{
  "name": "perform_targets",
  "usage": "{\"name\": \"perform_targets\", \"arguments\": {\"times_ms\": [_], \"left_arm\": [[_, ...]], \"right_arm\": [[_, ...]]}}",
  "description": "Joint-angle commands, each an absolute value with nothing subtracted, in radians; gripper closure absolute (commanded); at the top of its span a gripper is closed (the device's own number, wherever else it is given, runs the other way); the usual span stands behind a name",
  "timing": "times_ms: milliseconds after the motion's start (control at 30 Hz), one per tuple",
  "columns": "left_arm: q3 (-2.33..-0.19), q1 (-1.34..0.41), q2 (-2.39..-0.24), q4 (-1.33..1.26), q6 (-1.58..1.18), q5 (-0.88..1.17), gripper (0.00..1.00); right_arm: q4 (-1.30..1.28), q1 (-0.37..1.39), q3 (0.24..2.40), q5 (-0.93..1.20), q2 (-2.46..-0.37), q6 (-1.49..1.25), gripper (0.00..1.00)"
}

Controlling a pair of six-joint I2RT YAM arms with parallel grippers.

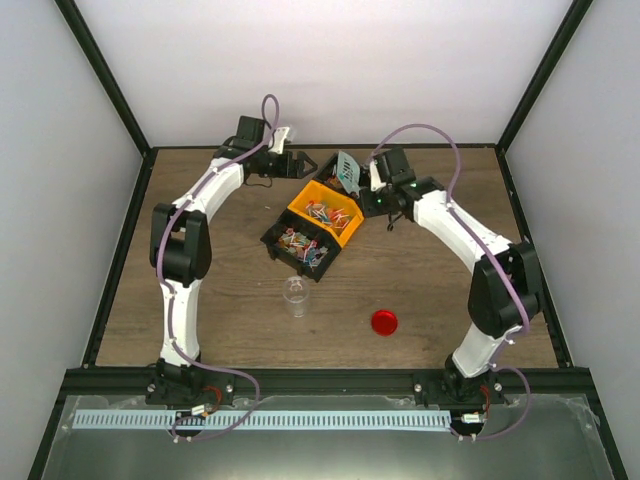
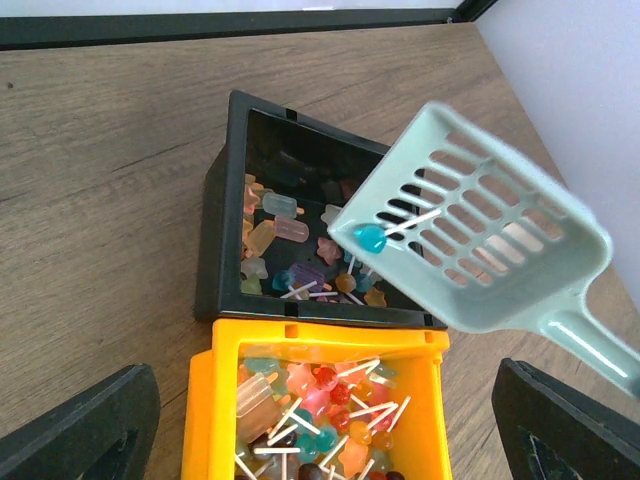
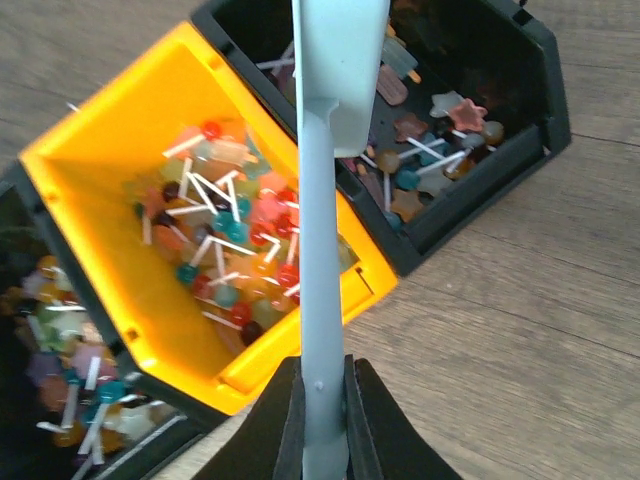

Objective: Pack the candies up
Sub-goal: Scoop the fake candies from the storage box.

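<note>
The candies, small lollipops and sweets in mixed colours, fill a yellow bin [image 1: 345, 230] and a black bin [image 1: 275, 243] beside it at mid-table. They show in the left wrist view [image 2: 320, 400] and the right wrist view [image 3: 230, 230]. My right gripper [image 1: 372, 180] [image 3: 322, 420] is shut on the handle of the teal slotted scoop [image 1: 347, 170] [image 3: 320, 300]. The scoop [image 2: 480, 240] hangs over the black bin [image 2: 215, 250] with one blue lollipop [image 2: 369, 238] in it. My left gripper [image 1: 300, 162] [image 2: 330, 440] is open and empty, just left of the black bin under the scoop.
A clear cup [image 1: 294, 294] stands upright nearer the front, apart from the bins. A red round lid [image 1: 384, 321] lies flat to its right. In the right wrist view black bin walls show on both sides of the yellow bin [image 3: 90, 140].
</note>
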State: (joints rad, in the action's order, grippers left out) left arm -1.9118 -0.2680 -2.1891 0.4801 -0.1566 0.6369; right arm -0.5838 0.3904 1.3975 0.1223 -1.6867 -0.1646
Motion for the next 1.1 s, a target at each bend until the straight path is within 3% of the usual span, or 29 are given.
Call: {"name": "perform_targets", "arguments": {"times_ms": [0, 300, 667, 867, 1067], "left_arm": [[-1.951, -0.265, -2.202, 0.461, -0.159, 0.643, 0.07], [-1.95, -0.265, -2.204, 0.458, -0.166, 0.648, 0.07], [-1.848, -0.209, -2.185, 0.251, -0.266, 0.959, 0.0], [-1.832, -0.189, -2.169, 0.248, -0.237, 0.985, 0.12], [-1.812, -0.189, -2.155, 0.239, -0.217, 1.054, 0.15]], "right_arm": [[-0.621, 0.418, 1.446, -0.145, -1.7, -0.101, 0.99], [-0.637, 0.419, 1.451, -0.221, -1.696, -0.117, 0.99], [-0.555, 0.355, 1.422, 0.398, -1.642, -0.199, 0.99], [-0.516, 0.31, 1.39, 0.587, -1.604, -0.224, 0.99], [-0.52, 0.287, 1.39, 0.855, -1.636, -0.185, 0.99]]}}
